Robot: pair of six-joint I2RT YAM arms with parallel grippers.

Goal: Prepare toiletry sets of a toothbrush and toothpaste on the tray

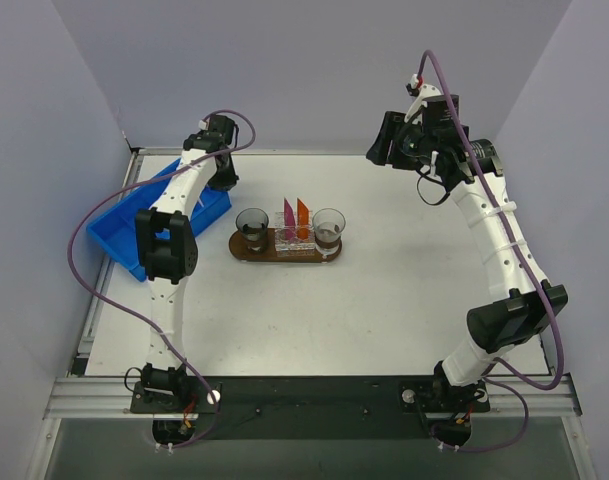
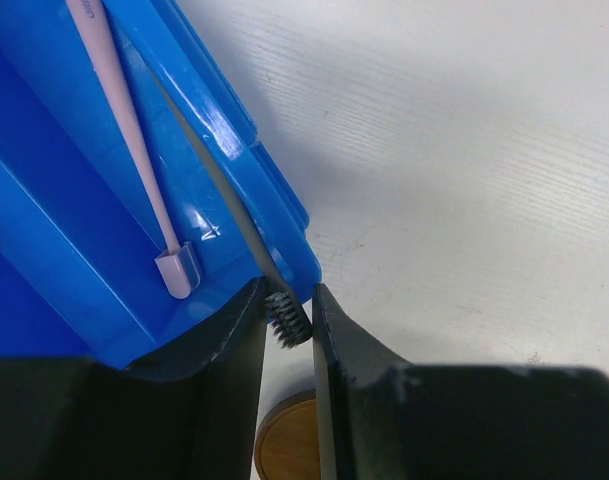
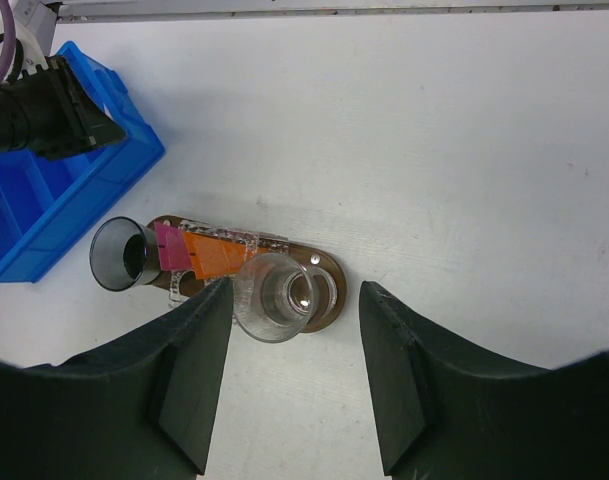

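Two cups stand on the tray [image 1: 282, 257] in the middle of the worktop [image 1: 404, 300], a left cup [image 1: 252, 225] and a right cup [image 1: 328, 226], one at each end. Between them the orange toothpaste [image 1: 302, 214] stands upright, just right of a pink flat piece [image 1: 289, 215]. Both sit in something clear whose shape is hard to make out.

The left tool [image 2: 286, 296] hangs at the far right corner of the blue bin [image 2: 74, 230], which sits at the worktop's far left. Its jaws are pressed nearly together on the dark bristles of a toothbrush [image 2: 284, 320]. That brush's handle runs along the bin wall and is hard to separate from it. A pink toothbrush [image 2: 134, 140] lies inside the bin, its far end cut off by the frame. Below the jaws a rounded brown edge peeks out; whether it is the tray cannot be told. From above, the left tool's fingers show beyond its own wrist.

The right tool [image 3: 292, 300] is raised over the far right of the worktop, well apart from the tray, half open and holding nothing.
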